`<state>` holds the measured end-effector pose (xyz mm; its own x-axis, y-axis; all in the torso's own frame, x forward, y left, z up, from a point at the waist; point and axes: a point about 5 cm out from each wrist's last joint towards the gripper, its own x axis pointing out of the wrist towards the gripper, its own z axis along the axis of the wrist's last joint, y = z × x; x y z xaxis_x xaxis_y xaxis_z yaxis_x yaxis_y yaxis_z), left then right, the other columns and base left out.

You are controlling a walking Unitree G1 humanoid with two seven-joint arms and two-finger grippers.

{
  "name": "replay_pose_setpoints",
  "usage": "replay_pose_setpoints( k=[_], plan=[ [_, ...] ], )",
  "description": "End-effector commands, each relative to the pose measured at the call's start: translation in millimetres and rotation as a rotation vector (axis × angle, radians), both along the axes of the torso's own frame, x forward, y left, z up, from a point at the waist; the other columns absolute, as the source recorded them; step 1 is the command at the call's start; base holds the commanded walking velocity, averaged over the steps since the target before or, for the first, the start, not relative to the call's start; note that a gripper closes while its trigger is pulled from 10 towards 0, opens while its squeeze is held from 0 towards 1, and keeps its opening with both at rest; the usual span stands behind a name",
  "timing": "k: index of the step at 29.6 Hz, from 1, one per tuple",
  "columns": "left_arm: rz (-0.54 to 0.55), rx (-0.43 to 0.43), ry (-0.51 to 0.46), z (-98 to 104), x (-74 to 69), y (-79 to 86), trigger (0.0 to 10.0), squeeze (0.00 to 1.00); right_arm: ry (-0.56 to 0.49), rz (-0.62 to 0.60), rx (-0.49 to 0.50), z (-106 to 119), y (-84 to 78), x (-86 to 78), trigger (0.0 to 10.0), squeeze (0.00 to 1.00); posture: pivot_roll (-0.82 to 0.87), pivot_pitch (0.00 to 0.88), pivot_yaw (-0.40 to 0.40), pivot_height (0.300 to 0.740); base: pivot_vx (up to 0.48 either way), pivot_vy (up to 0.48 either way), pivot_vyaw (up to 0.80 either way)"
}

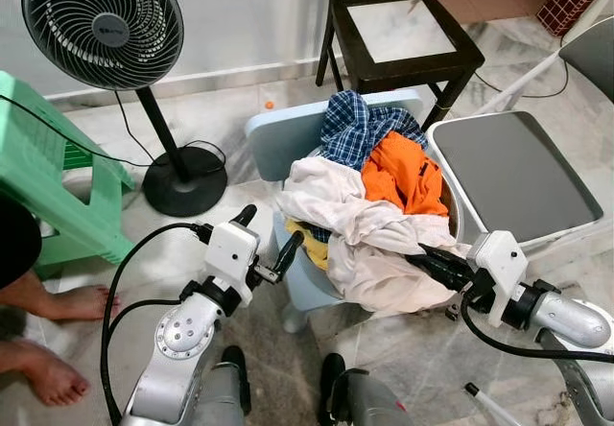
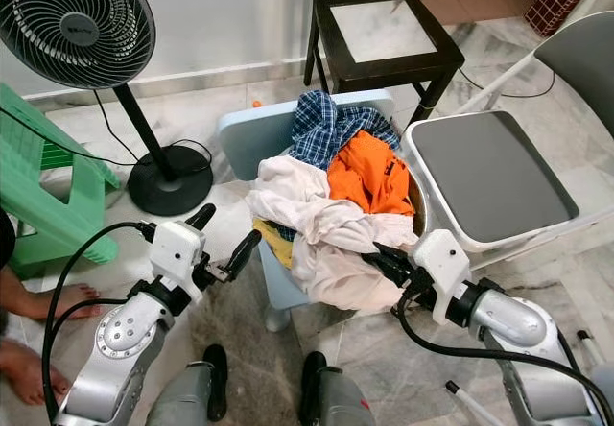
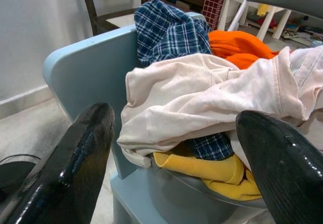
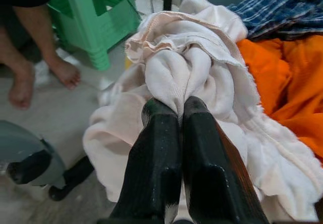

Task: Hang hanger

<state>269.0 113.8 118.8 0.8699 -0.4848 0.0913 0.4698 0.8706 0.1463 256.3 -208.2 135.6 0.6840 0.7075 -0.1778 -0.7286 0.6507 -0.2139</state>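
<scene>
No hanger can be made out. A heap of clothes lies on a light blue chair (image 1: 278,130): a cream garment (image 1: 331,201) in front, a blue plaid shirt (image 1: 360,124) behind, an orange garment (image 1: 403,172) to the right, and a yellow piece (image 3: 212,166) underneath. My right gripper (image 4: 171,105) is at the front right of the heap, shut on a fold of the cream garment. My left gripper (image 1: 271,226) is open just left of the heap's front edge, with nothing between its fingers (image 3: 86,148).
A black standing fan (image 1: 104,13) and a green plastic stool (image 1: 48,177) stand to the left. A person's bare feet (image 1: 58,301) rest beside the stool. A dark wooden chair (image 1: 403,37) is behind the heap, and a grey-topped white seat (image 1: 513,177) is close on the right.
</scene>
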Motion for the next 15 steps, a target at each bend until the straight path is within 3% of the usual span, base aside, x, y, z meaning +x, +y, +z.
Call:
replay_pose_setpoints(
  k=[1, 9, 10, 11, 12, 13, 15],
  plan=[
    [-0.017, 0.011, 0.025, -7.3, -2.7, -2.0, 10.0, 0.00, 0.033, 0.028, -0.008, 0.1, -2.7, -5.4, 0.0, 0.00, 0.14, 0.337, -0.073, 0.740, 0.000, 0.000, 0.00],
    [-0.046, 0.057, 0.017, -10.9, -4.2, -3.4, 10.0, 0.00, 0.073, 0.064, -0.028, 7.4, -8.4, -3.8, 0.0, 0.00, 0.15, 0.331, -0.076, 0.740, 0.000, 0.000, 0.00],
    [-0.049, 0.057, 0.019, -11.3, -4.6, -4.0, 10.0, 0.00, 0.080, 0.062, -0.032, 7.3, -9.0, -3.4, 0.0, 0.81, 0.15, 0.331, -0.075, 0.740, 0.000, 0.000, 0.00],
    [-0.050, 0.056, 0.020, -11.7, -4.9, -4.3, 10.0, 0.00, 0.085, 0.061, -0.035, 7.3, -9.4, -3.1, 0.0, 0.81, 0.15, 0.331, -0.075, 0.740, 0.000, 0.000, 0.00],
    [-0.054, 0.058, 0.021, -12.2, -5.2, -4.8, 10.0, 0.00, 0.091, 0.056, -0.035, 7.1, -9.8, -2.7, 3.4, 1.00, 0.15, 0.330, -0.075, 0.740, 0.000, 0.000, 0.00],
    [-0.062, 0.062, 0.021, -12.9, -5.7, -6.1, 10.0, 0.00, 0.104, 0.064, -0.041, 6.3, -9.3, -2.7, 10.0, 1.00, 0.15, 0.328, -0.074, 0.740, 0.000, 0.000, 0.00],
    [-0.070, 0.065, 0.020, -13.2, -6.2, -7.9, 10.0, 0.00, 0.118, 0.083, -0.060, 4.2, -7.1, -4.2, 10.0, 1.00, 0.15, 0.328, -0.074, 0.740, 0.000, 0.000, 0.00]
  ],
)
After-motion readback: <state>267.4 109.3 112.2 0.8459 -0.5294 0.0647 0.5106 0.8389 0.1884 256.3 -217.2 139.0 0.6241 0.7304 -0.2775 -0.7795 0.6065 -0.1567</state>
